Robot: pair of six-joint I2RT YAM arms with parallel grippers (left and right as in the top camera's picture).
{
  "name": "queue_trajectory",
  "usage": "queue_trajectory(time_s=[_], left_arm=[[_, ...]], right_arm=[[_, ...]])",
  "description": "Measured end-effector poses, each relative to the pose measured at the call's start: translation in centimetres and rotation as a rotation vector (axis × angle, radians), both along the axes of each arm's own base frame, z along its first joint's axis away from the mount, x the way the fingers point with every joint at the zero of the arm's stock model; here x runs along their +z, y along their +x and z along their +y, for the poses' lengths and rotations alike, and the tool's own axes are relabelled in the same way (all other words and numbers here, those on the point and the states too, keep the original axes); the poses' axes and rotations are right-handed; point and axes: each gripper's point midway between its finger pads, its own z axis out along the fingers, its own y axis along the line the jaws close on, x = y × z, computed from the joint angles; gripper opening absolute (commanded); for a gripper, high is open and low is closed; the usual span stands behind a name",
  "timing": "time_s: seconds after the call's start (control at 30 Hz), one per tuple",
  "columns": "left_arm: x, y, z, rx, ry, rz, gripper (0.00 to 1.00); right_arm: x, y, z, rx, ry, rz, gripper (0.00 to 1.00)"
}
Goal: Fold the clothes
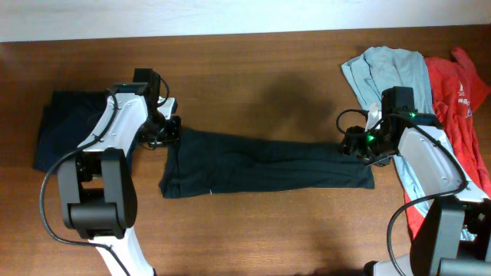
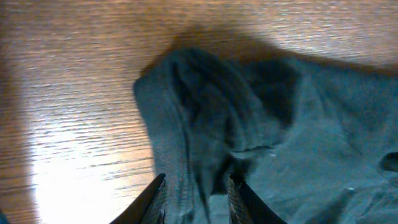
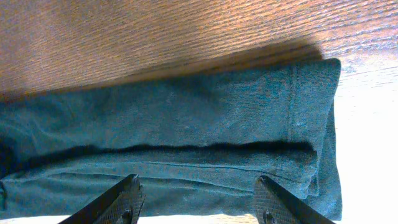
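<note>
A: Working on which step?

B: Judging by the layout, finishing the lengthwise fold and setting up the end-to-end one. Handling the long black fabric garment (image 1: 268,165), stretched as a narrow strip across the middle of the brown wooden table (image 1: 253,69).

A: Gripping how?

B: Reaching for a raised ridge of cloth at the strip's left end with the left gripper (image 2: 196,199), fingers narrow. Hovering over the right hem with the right gripper (image 3: 199,200), fingers spread wide and holding nothing.

A: Needing what next?

B: Probably closing on the right hem, then carrying one end over onto the other, lining up the corners and avoiding dragging the lower layer.

A: Moving with how much room?

B: Seeing bare wood along both long sides of the strip. Minding the folded navy fabric garment (image 1: 57,130) just beside the left end. Also minding the pale blue-grey fabric garment (image 1: 395,69) and the red fabric garment (image 1: 460,84) crowding the right end.
</note>
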Motion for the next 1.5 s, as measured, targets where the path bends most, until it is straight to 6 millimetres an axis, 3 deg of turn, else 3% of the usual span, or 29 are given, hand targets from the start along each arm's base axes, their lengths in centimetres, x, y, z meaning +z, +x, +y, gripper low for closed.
queue_trajectory(time_s=[0.4,0.6,0.7,0.8,0.83,0.93,1.0,1.1,1.13,1.3,1.37,1.5], left_arm=[[-0.2,-1.0,-2.7,-0.060,-0.026,0.024,0.32],[-0.4,-0.2,-2.4,-0.061,-0.002,-0.008,0.33],[-1.5,-0.3,-2.0,-0.060,0.020,-0.019,0.32],[-2.6,-1.0,-1.8,-0.063,0.029,-0.008,0.12],[-2.7,-1.1,-1.7,-0.061,0.031,-0.006,0.01],[-2.8,-1.0,-1.7,-0.064,0.034,-0.011,0.00],[-2.8,-1.0,-1.7,-0.064,0.035,-0.011,0.00],[-2.8,-1.0,-1.5,-0.060,0.036,-0.010,0.00],[-2.8,-1.0,-1.3,-0.056,0.039,-0.010,0.00],[-2.8,-1.0,-0.2,-0.032,0.048,-0.007,0.01],[-2.8,-0.9,0.0,-0.026,0.050,-0.007,0.01],[-2.8,-0.9,0.0,-0.027,0.051,-0.007,0.01]], right_arm=[[0.0,0.0,0.0,-0.001,0.000,-0.001,0.63],[0.0,0.0,0.0,0.000,0.000,-0.001,0.63],[0.0,0.0,0.0,0.000,0.000,0.000,0.63],[0.0,0.0,0.0,0.000,0.000,-0.001,0.63],[0.0,0.0,0.0,0.000,-0.001,-0.001,0.62],[0.0,0.0,0.0,0.000,0.000,-0.002,0.61],[0.0,0.0,0.0,0.000,0.000,-0.001,0.52],[0.0,0.0,-0.3,-0.013,-0.003,0.001,0.24],[0.0,0.0,-0.5,-0.033,-0.006,0.005,0.23],[-0.2,-0.1,-3.6,-0.166,-0.026,0.017,0.39],[-0.3,-0.3,-4.8,-0.199,-0.044,0.022,0.40],[-1.6,0.3,-5.4,-0.204,-0.066,0.031,0.40]])
